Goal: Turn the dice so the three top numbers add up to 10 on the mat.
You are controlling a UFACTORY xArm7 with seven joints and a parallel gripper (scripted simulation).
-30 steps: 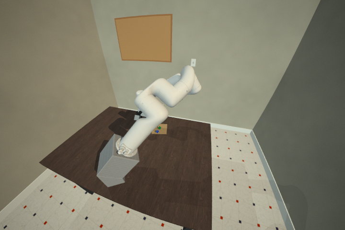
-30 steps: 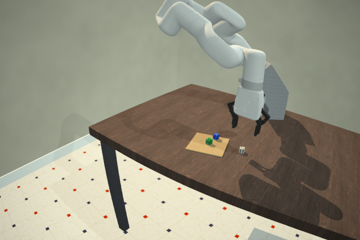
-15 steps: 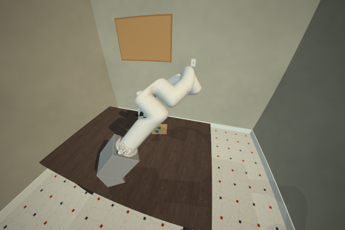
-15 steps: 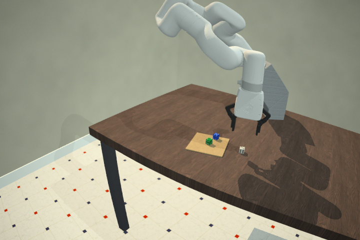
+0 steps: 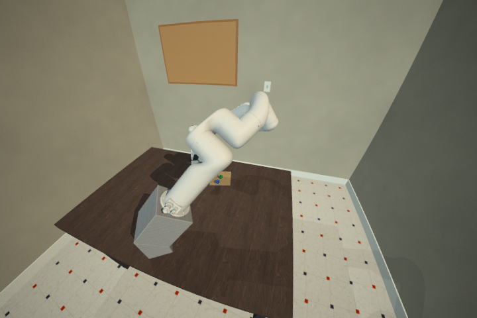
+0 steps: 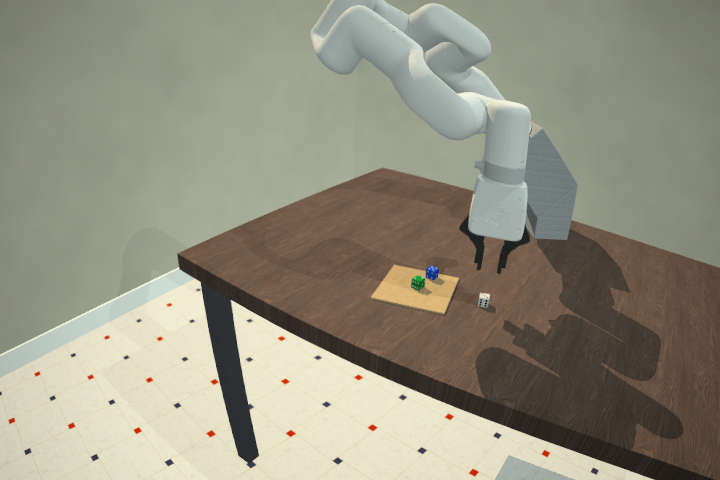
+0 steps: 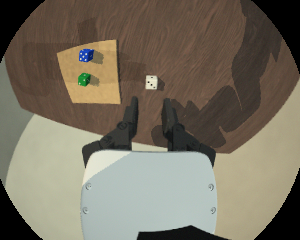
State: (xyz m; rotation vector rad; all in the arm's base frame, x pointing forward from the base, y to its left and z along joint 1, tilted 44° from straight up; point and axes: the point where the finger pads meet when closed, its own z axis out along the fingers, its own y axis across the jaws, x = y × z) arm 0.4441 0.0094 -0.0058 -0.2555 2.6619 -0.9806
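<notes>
Dice: white die (image 6: 484,300) off the mat (image 6: 397,293), on dark wood counter (image 6: 327,237).
My jaws hang above it, partly closed, gripping nothing; bare counter around.

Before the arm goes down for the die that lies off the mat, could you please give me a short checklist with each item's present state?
1. End effector holds nothing: ok; its fingers stand partly closed in the air.
2. White die on the mat: not ok; it lies on the bare table beside it.
3. Green die and blue die on the mat: ok.
4. Mat flat on the table: ok.
5. Top faces add up to 10: cannot tell; pips too small.
</notes>
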